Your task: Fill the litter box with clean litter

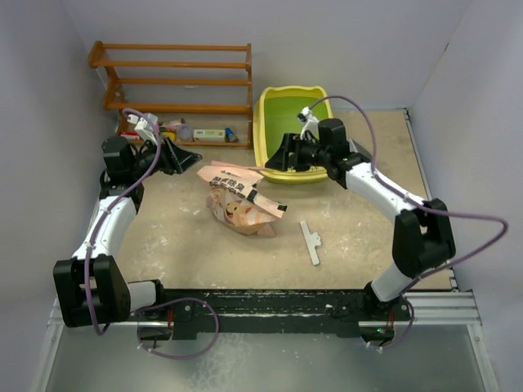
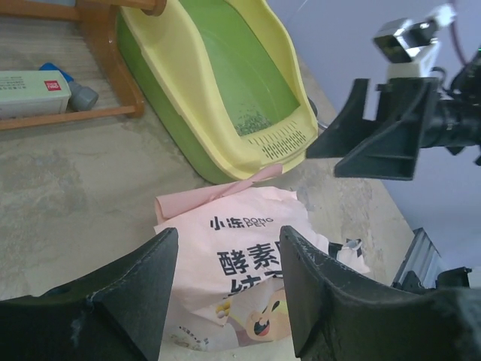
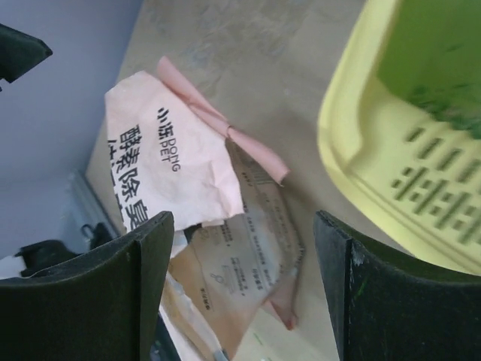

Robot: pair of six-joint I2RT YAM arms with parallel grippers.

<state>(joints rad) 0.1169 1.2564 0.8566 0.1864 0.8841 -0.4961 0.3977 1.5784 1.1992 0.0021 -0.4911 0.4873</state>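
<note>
A sealing clip lies nearest on the surface (image 1: 163,237). Beyond it lies a crumpled pink bag (image 1: 241,202). The left hand (image 2: 225,241) hangs left of the bag, partly open and holding nothing. The right hand (image 3: 242,222) hovers at the box's near end, spread wide and empty, and faces the bag. The box (image 2: 195,83) sits at the far side of the surface. Its long axis runs near to far, and its slotted lip (image 2: 282,143) points toward the bag. It lies just beside the right hand and well apart from the left. A thin scatter of litter (image 2: 252,119) lies in its basin. A rack (image 1: 176,82) stands far left.
</note>
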